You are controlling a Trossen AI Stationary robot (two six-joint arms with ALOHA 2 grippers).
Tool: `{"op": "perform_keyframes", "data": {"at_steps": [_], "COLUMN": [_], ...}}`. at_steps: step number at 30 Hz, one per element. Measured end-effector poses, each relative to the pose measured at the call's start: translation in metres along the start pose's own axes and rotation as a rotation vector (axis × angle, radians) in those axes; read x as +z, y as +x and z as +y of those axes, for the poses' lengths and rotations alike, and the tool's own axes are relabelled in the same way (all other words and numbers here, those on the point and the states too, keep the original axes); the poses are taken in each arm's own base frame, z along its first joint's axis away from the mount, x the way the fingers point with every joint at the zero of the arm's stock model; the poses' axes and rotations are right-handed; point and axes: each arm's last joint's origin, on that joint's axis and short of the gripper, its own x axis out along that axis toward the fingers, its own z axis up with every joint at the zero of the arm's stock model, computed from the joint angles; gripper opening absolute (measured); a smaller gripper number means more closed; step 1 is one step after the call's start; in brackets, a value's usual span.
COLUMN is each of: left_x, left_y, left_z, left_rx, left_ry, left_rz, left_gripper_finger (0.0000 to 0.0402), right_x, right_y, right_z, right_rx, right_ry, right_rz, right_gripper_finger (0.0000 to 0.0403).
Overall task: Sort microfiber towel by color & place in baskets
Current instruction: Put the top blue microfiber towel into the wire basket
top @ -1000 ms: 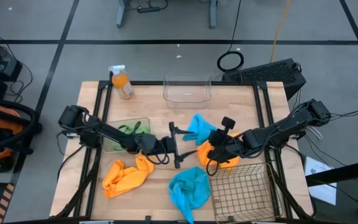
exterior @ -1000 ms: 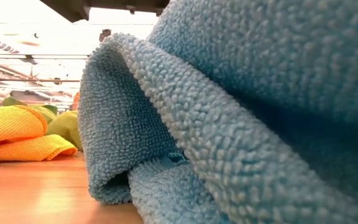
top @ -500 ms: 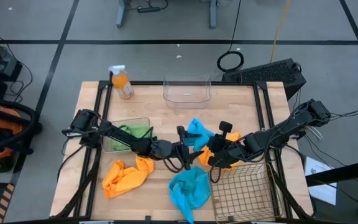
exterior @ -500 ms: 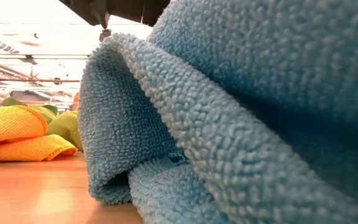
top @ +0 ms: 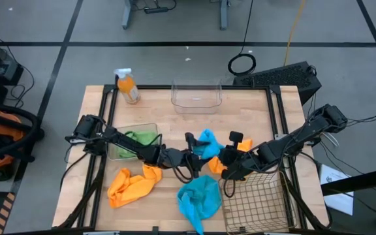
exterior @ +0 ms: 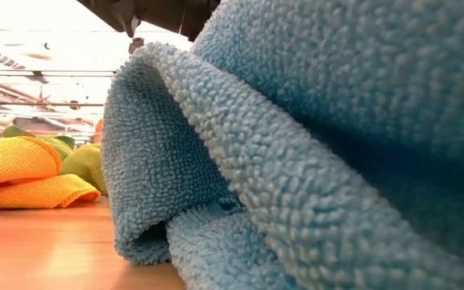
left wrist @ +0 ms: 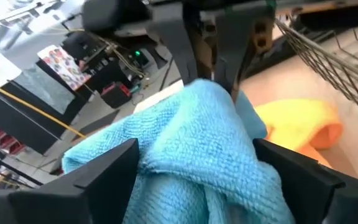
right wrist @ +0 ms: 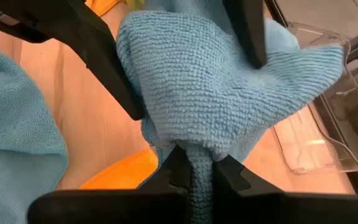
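- No brand or writing can be read.
- Right gripper [right wrist: 194, 168], beside the wire-mesh basket [top: 256, 202], is pinched tight on the blue towel [top: 207, 140].
- Left gripper [top: 193, 145] straddles that towel, fingers spread wide, just beyond the basket's corner on the tabletop [top: 240, 108].

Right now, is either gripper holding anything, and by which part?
The right gripper pinches the bright blue microfiber towel by a bunched fold. The left gripper straddles the same towel, open.
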Motion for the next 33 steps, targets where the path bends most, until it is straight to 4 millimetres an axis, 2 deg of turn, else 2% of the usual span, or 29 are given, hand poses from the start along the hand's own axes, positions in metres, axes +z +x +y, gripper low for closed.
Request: {"op": "perform_keyframes", "data": {"at_steps": [6,9,13,19,21,27,33], "left_x": [-0.006,-0.006,-0.007,-0.006,-0.004,0.006,0.026], "left_y": [0.003,0.004,0.004,0.004,0.004,-0.002,-0.017], "left_z": [0.004,0.005,0.004,0.005,0.006,0.005,0.007], "left_rx": [0.002,0.001,-0.001,0.002,0.013,0.031,0.114], "left_ry": [-0.016,-0.012,0.02,0.016,0.001,-0.024,-0.03], "left_rz": [0.032,0.037,0.039,0.032,0.016,-0.032,-0.045], "left_gripper_finger": [0.0309,0.0281,0.02,0.0031,0.0022,0.0046,0.003], "right_x": [-0.001,-0.001,-0.001,-0.001,-0.001,-0.001,-0.003], "right_y": [-0.002,-0.002,-0.002,-0.002,-0.002,-0.002,-0.002], "right_z": [0.002,0.002,0.003,0.003,0.003,0.002,-0.001], "right_rx": [0.005,0.006,0.024,0.02,0.012,-0.011,-0.062], "right_ry": [-0.031,-0.044,-0.056,-0.055,-0.027,0.032,0.033], "right_rz": [-0.004,-0.004,0.002,0.001,-0.003,-0.008,-0.004], "right_gripper_finger": [0.0014,0.0014,0.0014,0.0019,0.0027,0.0081,0.0142]}}
